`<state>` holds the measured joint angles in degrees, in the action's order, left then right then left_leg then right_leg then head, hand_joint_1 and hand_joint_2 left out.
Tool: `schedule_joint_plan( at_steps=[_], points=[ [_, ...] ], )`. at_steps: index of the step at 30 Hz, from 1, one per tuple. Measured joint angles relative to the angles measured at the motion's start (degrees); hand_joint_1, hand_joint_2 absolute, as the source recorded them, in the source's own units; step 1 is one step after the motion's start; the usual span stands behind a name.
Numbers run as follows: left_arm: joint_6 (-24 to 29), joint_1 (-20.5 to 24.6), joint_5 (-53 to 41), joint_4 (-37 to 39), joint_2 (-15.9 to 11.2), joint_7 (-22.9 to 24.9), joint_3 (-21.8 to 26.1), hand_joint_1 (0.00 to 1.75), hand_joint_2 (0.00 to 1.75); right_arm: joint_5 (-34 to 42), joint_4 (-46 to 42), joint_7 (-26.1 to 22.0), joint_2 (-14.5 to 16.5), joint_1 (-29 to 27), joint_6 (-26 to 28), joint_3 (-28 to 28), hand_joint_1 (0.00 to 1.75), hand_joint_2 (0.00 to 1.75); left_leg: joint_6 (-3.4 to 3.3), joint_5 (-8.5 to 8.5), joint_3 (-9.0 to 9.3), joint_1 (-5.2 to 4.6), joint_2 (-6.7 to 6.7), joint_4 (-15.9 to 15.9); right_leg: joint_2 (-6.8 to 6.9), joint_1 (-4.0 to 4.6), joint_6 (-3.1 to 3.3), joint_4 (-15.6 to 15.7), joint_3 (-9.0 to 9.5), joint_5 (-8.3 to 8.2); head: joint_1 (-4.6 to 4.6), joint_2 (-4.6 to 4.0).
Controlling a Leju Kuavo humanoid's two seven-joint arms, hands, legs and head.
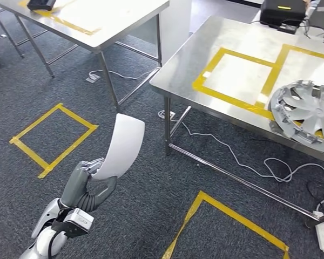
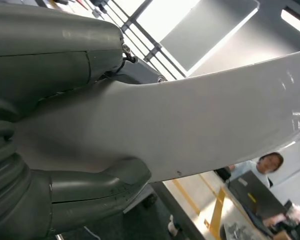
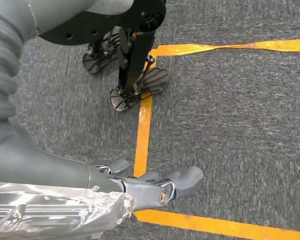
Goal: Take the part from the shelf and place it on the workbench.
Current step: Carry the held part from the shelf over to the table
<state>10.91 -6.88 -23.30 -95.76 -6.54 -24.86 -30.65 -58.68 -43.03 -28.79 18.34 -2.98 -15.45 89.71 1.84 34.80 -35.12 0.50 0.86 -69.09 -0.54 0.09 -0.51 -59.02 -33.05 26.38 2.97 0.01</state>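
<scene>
Above the grey carpet (image 1: 123, 216), the left hand (image 1: 87, 186) grips a curved white part (image 1: 121, 145); right hand (image 3: 148, 187) hangs empty, fingers apart.

The wheel cover (image 1: 305, 115) ran off the head view's right edge. The left hand (image 1: 88, 183) hid the white part's (image 1: 121, 145) near end.

To my right a silver hubcap (image 1: 305, 112) lies on a steel table, overlapping yellow tape squares (image 1: 237, 75). A white cable (image 1: 250, 162) trails across the grey carpet (image 1: 50, 86) beneath to a power strip (image 1: 323, 232). Taped yellow outlines (image 1: 54, 137) mark the floor. A person (image 2: 267, 165) sits beyond a black case (image 2: 254, 192).
</scene>
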Motion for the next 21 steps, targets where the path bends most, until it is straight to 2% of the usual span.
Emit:
schedule_joint_plan(
  at_steps=[1,2,3,4,6,7,8,9,10,11,12,13,15,16,17,18,19,21],
  points=[
    [-0.10,0.01,-0.08,0.04,-0.03,0.01,-0.05,1.75,1.75,-0.13,0.01,0.00,0.00,0.02,-0.03,-0.01,0.00,1.75,0.05,0.86,-1.98,0.02,-0.39,-3.21,-0.77,-0.05,0.04,0.01,0.01,0.01,0.05,-0.01],
    [-0.14,0.01,-0.13,0.07,-0.06,0.01,-0.09,1.75,1.75,-0.22,0.01,0.00,0.00,0.01,-0.05,-0.02,0.00,1.75,0.09,0.66,-3.30,0.04,-0.54,-4.87,-1.54,-0.11,0.04,0.01,0.06,0.04,0.07,-0.01],
    [-0.14,0.02,-0.13,0.10,-0.08,0.01,-0.12,1.75,1.75,-0.28,0.02,0.00,0.00,-0.01,-0.08,-0.03,0.00,1.75,0.11,-0.71,-3.57,0.08,-0.62,-4.38,-2.34,-0.20,-0.03,0.00,0.16,0.08,0.07,-0.01],
    [-0.13,0.04,-0.13,0.12,-0.08,0.01,-0.14,1.75,1.75,-0.29,0.02,0.00,0.00,-0.03,-0.11,-0.03,0.00,1.75,0.18,-2.91,-2.80,0.17,-0.86,-1.93,-3.13,-0.34,-0.19,-0.01,0.31,0.15,0.05,-0.01],
    [-0.13,0.11,-0.13,0.12,-0.08,0.01,-0.19,1.75,1.75,-0.30,0.00,0.00,-0.01,-0.01,-0.13,-0.03,0.00,1.75,0.45,-6.95,0.27,0.61,-2.70,5.52,-4.61,-0.52,-0.82,-0.22,0.45,0.40,0.11,-0.01],
    [-0.14,0.14,-0.14,0.12,-0.08,0.03,-0.23,1.75,1.75,-0.31,-0.01,0.00,-0.02,0.01,-0.14,-0.03,0.00,1.75,0.40,-7.85,1.44,0.80,-3.70,8.32,-5.29,-0.53,-1.21,-0.27,0.25,0.58,0.10,-0.01],
    [-0.14,0.20,-0.14,0.12,-0.08,0.04,-0.27,1.75,1.75,-0.31,-0.02,-0.01,-0.03,-0.01,-0.14,-0.03,0.00,1.75,0.21,-7.99,2.10,0.89,-4.40,9.94,-5.89,-0.54,-1.61,-0.19,0.00,0.74,0.09,-0.01],
    [-0.15,0.27,-0.15,0.12,-0.09,0.06,-0.31,1.75,1.75,-0.32,-0.03,-0.01,-0.04,-0.08,-0.14,-0.03,0.00,1.75,-0.15,-7.74,2.32,0.84,-4.54,10.53,-6.43,-0.55,-1.99,-0.02,-0.24,0.86,0.03,-0.01],
    [-0.15,0.35,-0.15,0.11,-0.08,0.08,-0.32,1.75,1.75,-0.33,-0.03,-0.01,-0.04,-0.19,-0.14,-0.02,0.00,1.75,-0.70,-7.79,2.31,0.84,-4.04,10.54,-6.85,-0.67,-2.31,0.31,-0.39,0.84,-0.04,-0.01],
    [-0.16,0.46,-0.15,0.11,-0.06,0.08,-0.32,1.75,1.75,-0.33,-0.03,-0.01,-0.04,-0.33,-0.15,0.01,0.00,1.75,-1.17,-7.90,2.39,0.87,-3.49,10.65,-6.54,-0.72,-2.58,0.22,-0.41,0.94,-0.09,-0.01],
    [-0.20,0.51,-0.15,0.12,-0.04,0.08,-0.31,1.75,1.75,-0.33,-0.03,0.00,-0.04,-0.38,-0.15,0.03,0.00,1.75,-1.61,-8.05,2.47,0.94,-2.94,10.77,-5.43,-0.70,-2.80,-0.68,-0.80,1.53,-0.32,-0.01],
    [-0.28,0.52,-0.16,0.12,-0.02,0.09,-0.29,1.75,1.75,-0.36,-0.03,0.00,-0.04,-0.33,-0.16,0.04,0.00,1.75,-1.98,-8.19,2.52,1.01,-2.33,10.88,-3.87,-0.66,-2.98,-2.83,-1.77,2.78,-0.60,-0.01],
    [-0.63,0.49,-0.31,0.13,-0.04,0.09,-0.28,1.75,1.75,-0.53,-0.04,-0.03,-0.04,-0.11,-0.18,0.04,0.00,1.75,-2.37,-8.07,2.57,0.81,-1.06,10.89,-0.78,-0.61,-3.27,-10.27,-5.49,6.62,-1.17,-0.01],
    [-0.81,0.47,-0.44,0.14,-0.05,0.10,-0.28,1.75,1.75,-0.66,-0.03,-0.05,-0.04,-0.04,-0.21,0.03,0.00,1.75,-2.46,-7.97,2.62,0.69,-0.37,10.88,-0.17,-0.62,-3.38,-13.87,-7.39,8.06,-1.25,-0.01],
    [-0.97,0.49,-0.57,0.14,-0.06,0.10,-0.29,1.75,1.75,-0.79,-0.04,-0.07,-0.04,-0.05,-0.26,0.02,0.00,1.75,-2.54,-7.83,2.72,0.57,0.31,10.87,0.09,-0.62,-3.40,-15.90,-8.54,8.43,-1.24,-0.01],
    [-1.09,0.52,-0.67,0.14,-0.05,0.10,-0.30,1.75,1.75,-0.91,-0.04,-0.10,-0.04,-0.10,-0.32,0.01,0.00,1.75,-2.57,-7.66,2.89,0.46,0.93,10.86,0.20,-0.60,-3.32,-15.74,-8.58,7.64,-1.25,-0.01],
    [-1.19,0.57,-0.72,0.14,-0.03,0.10,-0.31,1.75,1.75,-1.02,-0.04,-0.11,-0.04,-0.16,-0.37,0.02,0.00,1.75,-2.54,-7.45,3.18,0.36,1.52,10.86,0.38,-0.54,-3.13,-13.27,-7.45,5.85,-1.25,-0.01],
    [-1.39,0.80,-0.75,0.14,0.07,0.17,-0.32,1.75,1.75,-1.22,-0.05,-0.18,-0.04,-0.20,-0.48,0.02,0.00,1.75,-2.27,-6.87,3.86,0.09,2.56,10.82,1.93,-0.24,-2.54,-5.48,-3.56,1.79,-1.27,-0.01]
  ],
)
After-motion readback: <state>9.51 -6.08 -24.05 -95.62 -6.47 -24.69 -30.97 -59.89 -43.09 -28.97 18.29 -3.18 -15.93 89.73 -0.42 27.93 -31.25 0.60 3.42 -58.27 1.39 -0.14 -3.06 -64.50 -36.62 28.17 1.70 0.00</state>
